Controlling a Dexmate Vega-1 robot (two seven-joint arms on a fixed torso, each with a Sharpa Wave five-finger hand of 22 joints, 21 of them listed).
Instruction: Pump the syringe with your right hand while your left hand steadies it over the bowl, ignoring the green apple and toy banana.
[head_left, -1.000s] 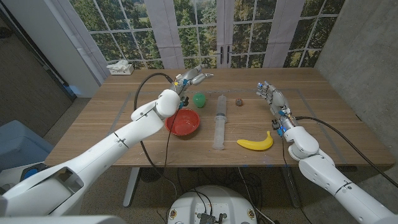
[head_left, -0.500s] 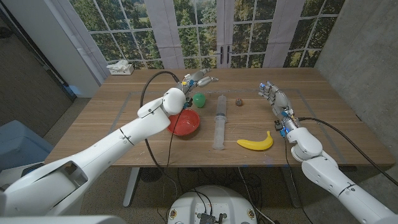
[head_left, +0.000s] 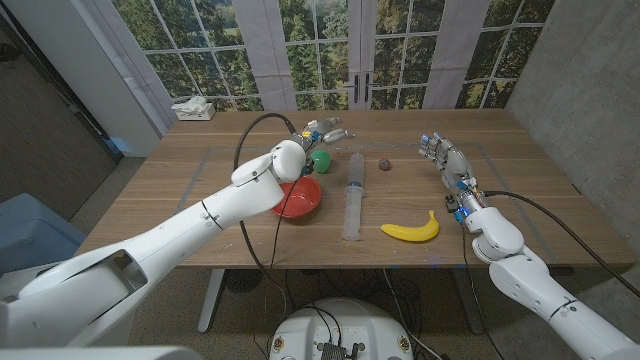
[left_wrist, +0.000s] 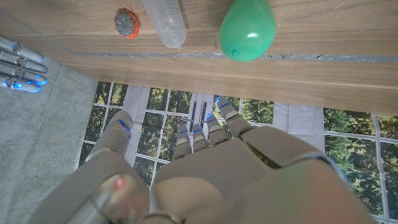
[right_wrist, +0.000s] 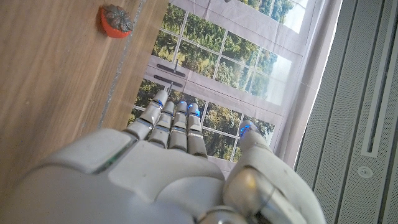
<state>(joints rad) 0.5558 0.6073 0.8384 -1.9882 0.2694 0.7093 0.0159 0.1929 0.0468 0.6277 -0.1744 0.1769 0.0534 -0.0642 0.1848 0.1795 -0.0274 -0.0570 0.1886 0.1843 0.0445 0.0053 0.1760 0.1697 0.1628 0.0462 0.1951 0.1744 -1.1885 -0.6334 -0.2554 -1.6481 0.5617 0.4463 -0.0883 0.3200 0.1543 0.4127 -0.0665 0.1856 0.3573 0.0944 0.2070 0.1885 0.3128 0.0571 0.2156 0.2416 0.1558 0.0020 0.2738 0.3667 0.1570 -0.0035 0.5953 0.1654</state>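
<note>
Presently we list the scene as pre-grasp: the syringe (head_left: 353, 195) lies lengthwise on the wooden table (head_left: 180, 190), untouched, just beside the red bowl (head_left: 296, 196) rather than over it. Our left hand (head_left: 322, 129) hovers beyond the green apple (head_left: 320, 159), fingers apart, holding nothing. Our right hand (head_left: 440, 155) waits well apart from the syringe, beyond the toy banana (head_left: 411, 231), fingers straight and together, empty. We judge the next move calls for the left hand to come down on the barrel, lift it and hold it above the bowl before any pumping. A small orange-and-grey object (head_left: 384, 164) sits near the syringe's far end. Tall windows onto trees (head_left: 330, 40) stand behind; a tissue box (head_left: 193, 108) occupies the far corner.
</note>
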